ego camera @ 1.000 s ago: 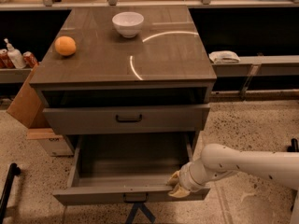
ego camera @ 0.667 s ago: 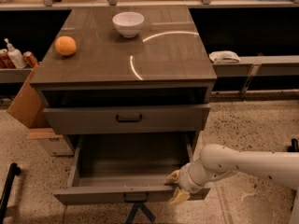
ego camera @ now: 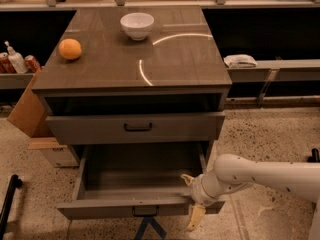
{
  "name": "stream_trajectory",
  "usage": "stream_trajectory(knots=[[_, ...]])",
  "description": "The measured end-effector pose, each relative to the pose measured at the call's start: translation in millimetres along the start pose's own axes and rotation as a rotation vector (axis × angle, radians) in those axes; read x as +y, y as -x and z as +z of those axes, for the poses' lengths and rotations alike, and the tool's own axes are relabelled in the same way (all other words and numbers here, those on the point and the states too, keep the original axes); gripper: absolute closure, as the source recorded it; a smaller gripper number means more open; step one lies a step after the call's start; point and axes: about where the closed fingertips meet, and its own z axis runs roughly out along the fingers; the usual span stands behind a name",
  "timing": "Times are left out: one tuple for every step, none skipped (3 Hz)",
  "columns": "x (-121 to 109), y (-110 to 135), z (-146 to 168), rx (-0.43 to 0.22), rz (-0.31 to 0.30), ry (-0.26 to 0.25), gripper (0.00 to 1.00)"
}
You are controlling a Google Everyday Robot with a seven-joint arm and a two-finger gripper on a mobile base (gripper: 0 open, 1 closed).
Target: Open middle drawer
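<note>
The middle drawer (ego camera: 125, 208) is pulled far out of the grey-brown cabinet. Its shallow inside is empty, and a small black bar handle (ego camera: 145, 212) sits at the centre of its front. My gripper (ego camera: 192, 198), on a white arm coming in from the right, is at the drawer's front right corner. It is open and straddles the front panel. One tan fingertip (ego camera: 187, 178) is inside the drawer and the other finger (ego camera: 196, 217) hangs down outside the front. The drawer above (ego camera: 135, 127) has its own black handle and stands only slightly out.
On the cabinet top (ego camera: 165, 59) stand a white bowl (ego camera: 137, 25) at the back and an orange (ego camera: 70, 49) at the left. A cardboard box (ego camera: 27, 109) and bottles (ego camera: 15, 60) are to the left. A shelf with a white cloth (ego camera: 240, 60) is to the right.
</note>
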Motion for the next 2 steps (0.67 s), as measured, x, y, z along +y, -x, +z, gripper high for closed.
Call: stream_trajectory(knots=[[-1.1, 3.7, -21.0, -0.017, -0.03, 0.002, 0.0], [-0.5, 12.5, -58.4, -0.017, -0.076, -0.027, 0.0]])
